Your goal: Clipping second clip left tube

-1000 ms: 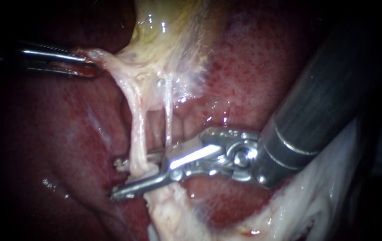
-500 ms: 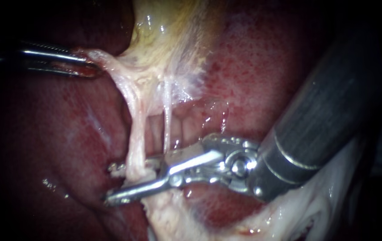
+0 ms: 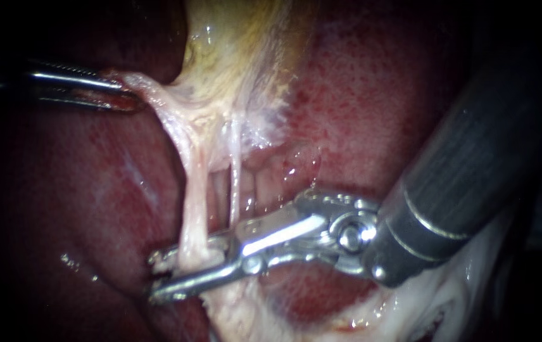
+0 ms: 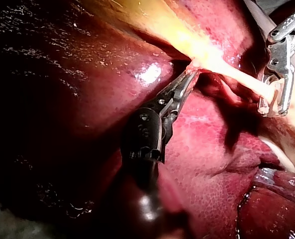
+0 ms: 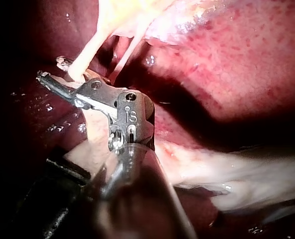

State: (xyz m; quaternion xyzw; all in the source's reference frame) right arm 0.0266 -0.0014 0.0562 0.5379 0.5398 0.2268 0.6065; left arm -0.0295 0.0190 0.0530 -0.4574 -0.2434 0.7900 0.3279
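Observation:
The left tube (image 3: pixel 195 190), pale and thick, runs down from the yellowish gallbladder (image 3: pixel 239 50); a thinner right tube (image 3: pixel 236 171) hangs beside it. My right instrument (image 3: pixel 154 275) reaches in from the right, and its long metal jaws straddle the left tube low down with a narrow gap between them. The right wrist view shows the same, the right instrument (image 5: pixel 52 69) with the tube (image 5: pixel 82 59) between its jaws. My left instrument (image 3: pixel 122 95) is shut on pale tissue at the gallbladder's edge and holds it taut to the left; the left wrist view shows the left instrument (image 4: pixel 189 74) gripping it.
Dark red liver (image 3: pixel 372 95) surrounds the tubes on both sides. White fatty tissue (image 3: pixel 423 297) lies under the right instrument's dark shaft (image 3: pixel 473 164). In the left wrist view the right instrument (image 4: pixel 272 107) shows ahead of the left instrument's jaws.
The right instrument has slid slightly down the left tube, and the gap between its jaws has narrowed. The left instrument has kept its hold and has not moved.

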